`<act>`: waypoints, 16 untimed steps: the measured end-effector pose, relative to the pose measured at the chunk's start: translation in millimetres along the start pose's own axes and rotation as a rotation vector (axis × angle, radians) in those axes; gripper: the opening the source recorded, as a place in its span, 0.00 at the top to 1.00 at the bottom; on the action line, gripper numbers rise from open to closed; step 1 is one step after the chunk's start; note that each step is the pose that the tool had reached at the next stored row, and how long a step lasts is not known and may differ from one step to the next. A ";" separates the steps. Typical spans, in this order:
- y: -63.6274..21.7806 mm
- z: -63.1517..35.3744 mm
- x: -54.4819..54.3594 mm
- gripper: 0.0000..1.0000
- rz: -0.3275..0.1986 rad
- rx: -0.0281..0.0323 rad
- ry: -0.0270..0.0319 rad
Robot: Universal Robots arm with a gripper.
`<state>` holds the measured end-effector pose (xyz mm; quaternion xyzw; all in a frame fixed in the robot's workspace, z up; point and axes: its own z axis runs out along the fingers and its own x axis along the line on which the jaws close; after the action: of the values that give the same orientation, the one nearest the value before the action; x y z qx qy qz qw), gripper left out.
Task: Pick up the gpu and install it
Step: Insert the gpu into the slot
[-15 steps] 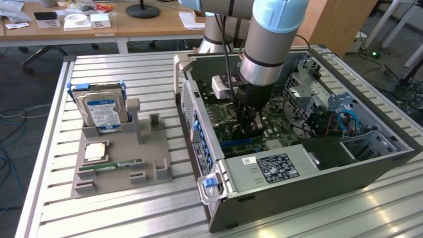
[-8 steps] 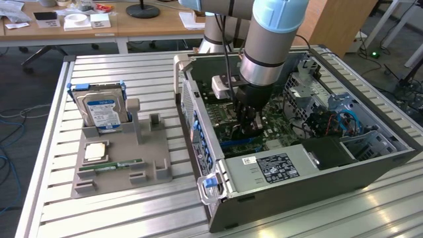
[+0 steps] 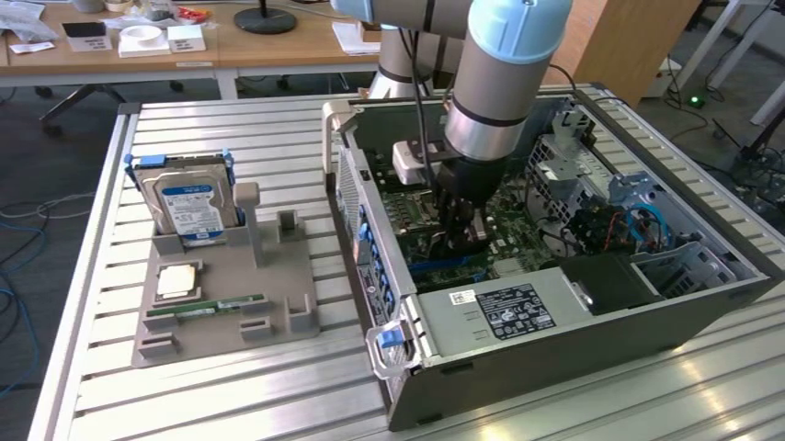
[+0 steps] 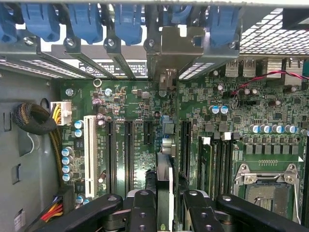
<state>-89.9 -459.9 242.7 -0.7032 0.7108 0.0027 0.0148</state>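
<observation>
In the wrist view the gpu [image 4: 164,176] appears edge-on as a slim dark strip between my two black fingers [image 4: 142,210]. My gripper [image 4: 164,205] is shut on it. The card stands upright over the green motherboard [image 4: 130,106], in line with the long dark expansion slots. Its metal bracket [image 4: 169,46] reaches the rear slot openings under the blue latches. In the exterior view my gripper [image 3: 460,241] is lowered deep inside the open computer case [image 3: 552,308], just above the board.
A grey parts holder [image 3: 221,317] lies at the exterior view's left. It carries a silver blue-labelled hard drive [image 3: 190,197], a processor chip [image 3: 178,280] and a green memory stick [image 3: 206,307]. Cables [image 4: 34,118] and the processor socket [image 4: 265,186] flank the slots.
</observation>
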 end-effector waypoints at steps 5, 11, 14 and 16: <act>0.0 0.5 0.0 0.73 0.000 0.0001 0.0000; 0.8 0.5 0.0 0.73 0.000 0.0021 -0.0001; 1.5 0.5 0.0 0.73 0.000 0.0040 -0.0001; 1.6 0.8 0.1 0.73 0.000 0.0049 -0.0002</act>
<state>-91.6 -460.0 241.9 -0.7032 0.7108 0.0011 0.0166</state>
